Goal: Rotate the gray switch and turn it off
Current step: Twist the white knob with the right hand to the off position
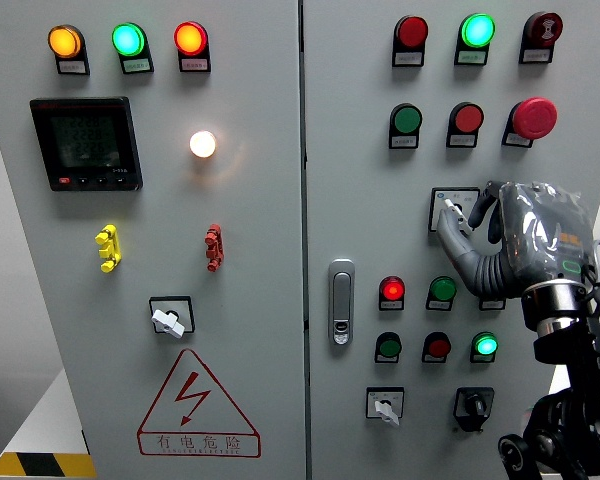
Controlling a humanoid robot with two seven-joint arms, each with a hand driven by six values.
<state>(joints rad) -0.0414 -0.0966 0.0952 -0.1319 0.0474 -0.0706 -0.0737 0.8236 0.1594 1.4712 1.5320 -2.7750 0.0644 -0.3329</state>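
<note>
Right robot hand (480, 225): grey-gloved, arm entering at the lower right edge; fingers (458, 240) closed around the gray switch (452, 210), upper middle of the right cabinet door.

Left door, left to right: black meter display (86, 143) near the upper left corner; yellow handle (107, 247); white rotary switch (170, 318) above the red warning triangle (196, 405); lit white lamp (202, 144); red handle (214, 247).

Right door: silver door latch (341, 302) at its left edge; red mushroom button (534, 117) toward the upper right corner.
</note>
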